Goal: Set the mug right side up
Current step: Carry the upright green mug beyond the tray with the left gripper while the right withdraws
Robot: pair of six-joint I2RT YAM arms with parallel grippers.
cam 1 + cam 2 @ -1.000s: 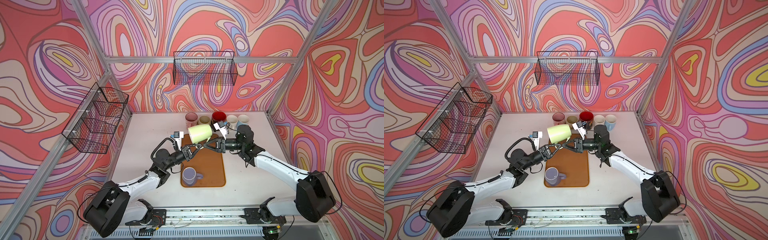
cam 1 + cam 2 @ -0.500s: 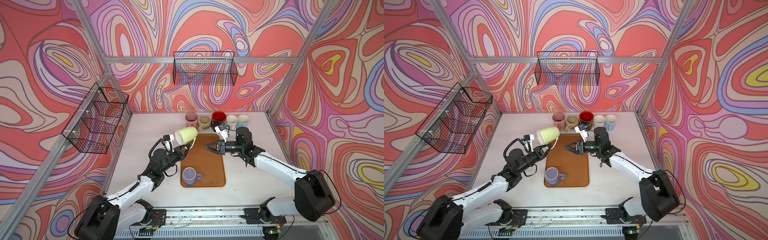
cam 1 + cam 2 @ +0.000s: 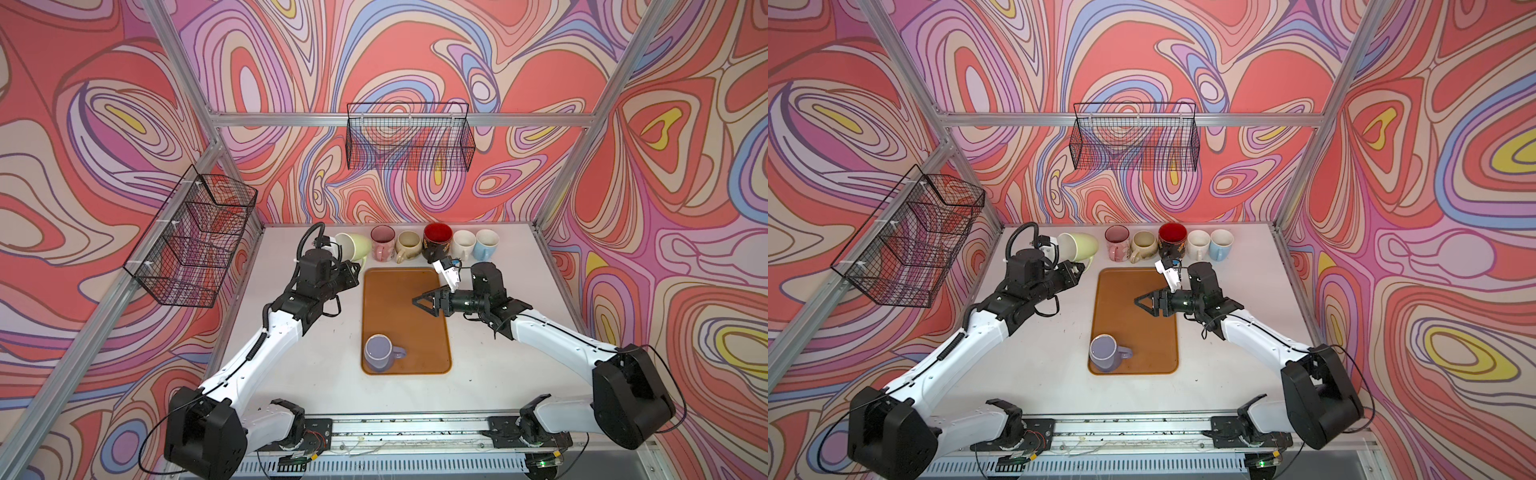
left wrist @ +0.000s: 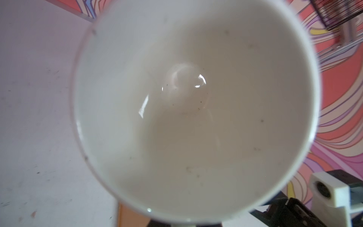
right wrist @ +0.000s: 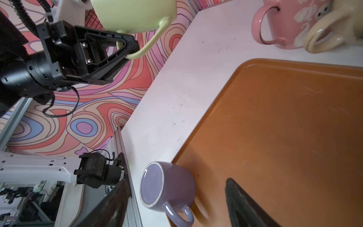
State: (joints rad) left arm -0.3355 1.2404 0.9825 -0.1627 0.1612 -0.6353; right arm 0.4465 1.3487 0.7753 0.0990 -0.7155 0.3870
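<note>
Mug, both top views: green, held beyond the tray's far left corner, tipped on its side with its mouth toward the left arm; neither upright nor set down.
Left gripper: clenched on the mug's handle.
Right gripper: released and empty, over the tray's far half.
Room: bare table left of the tray; the mug row beyond the tray's far edge, just beside the mug, is the tight side.
Purple mug: base up in the tray's near left corner.
Left wrist view: mug mouth fills the frame; jaws hidden.
Right wrist view: left gripper pinches the handle loop; mug looks clear of the table; right fingers spread wide over the tray.
Left to do: the turn looks about half done; finish it, then set the mug down.
</note>
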